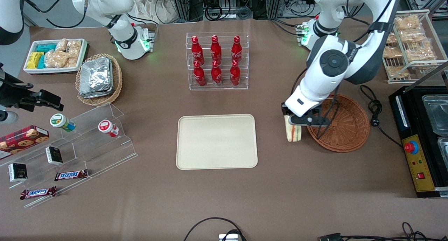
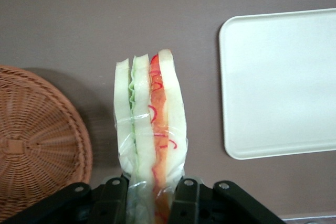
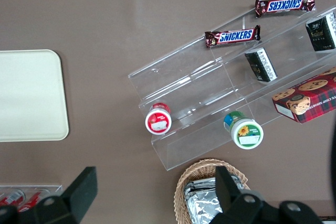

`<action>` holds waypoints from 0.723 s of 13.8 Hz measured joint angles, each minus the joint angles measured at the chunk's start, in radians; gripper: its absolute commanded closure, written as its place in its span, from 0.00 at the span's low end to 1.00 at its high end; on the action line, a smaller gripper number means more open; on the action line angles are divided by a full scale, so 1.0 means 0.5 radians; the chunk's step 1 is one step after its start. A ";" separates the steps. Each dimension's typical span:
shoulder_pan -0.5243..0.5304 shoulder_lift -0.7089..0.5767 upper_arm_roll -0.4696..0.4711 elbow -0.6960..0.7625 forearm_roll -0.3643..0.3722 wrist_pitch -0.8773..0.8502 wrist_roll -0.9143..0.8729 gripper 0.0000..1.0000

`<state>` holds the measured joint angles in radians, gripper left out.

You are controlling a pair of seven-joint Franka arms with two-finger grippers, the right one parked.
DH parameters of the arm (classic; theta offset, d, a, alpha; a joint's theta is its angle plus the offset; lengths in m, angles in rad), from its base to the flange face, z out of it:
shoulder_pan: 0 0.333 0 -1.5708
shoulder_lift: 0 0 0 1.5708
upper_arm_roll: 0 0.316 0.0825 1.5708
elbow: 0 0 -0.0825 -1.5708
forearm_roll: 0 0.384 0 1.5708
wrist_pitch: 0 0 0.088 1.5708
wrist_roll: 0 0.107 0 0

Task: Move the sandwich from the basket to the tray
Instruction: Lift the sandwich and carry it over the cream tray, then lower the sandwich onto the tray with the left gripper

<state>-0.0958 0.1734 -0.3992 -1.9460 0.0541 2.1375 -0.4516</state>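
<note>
My left gripper (image 1: 293, 121) is shut on the clear-wrapped sandwich (image 1: 293, 132), held above the brown table between the reddish-brown wicker basket (image 1: 344, 129) and the cream tray (image 1: 217, 141). In the left wrist view the sandwich (image 2: 151, 124) hangs between the black fingers (image 2: 190, 198), its white bread, green and red layers showing. The basket (image 2: 37, 140) and the tray (image 2: 281, 82) lie on either side of it. The basket looks empty. The tray is bare.
A clear rack of red bottles (image 1: 217, 60) stands farther from the front camera than the tray. A black control box (image 1: 418, 139) and a cable (image 1: 376, 111) lie beside the basket. A tan basket with foil packs (image 1: 99, 79) and acrylic snack steps (image 1: 70, 146) lie toward the parked arm's end.
</note>
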 measured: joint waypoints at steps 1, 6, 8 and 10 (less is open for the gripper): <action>-0.049 0.050 -0.002 0.050 0.037 0.000 -0.072 0.74; -0.271 0.329 -0.008 0.296 0.210 -0.001 -0.386 0.73; -0.345 0.438 -0.008 0.382 0.273 -0.001 -0.425 0.70; -0.409 0.555 -0.008 0.476 0.306 0.002 -0.473 0.71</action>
<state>-0.3004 0.4506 -0.4033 -1.7081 0.2072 2.1386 -0.6880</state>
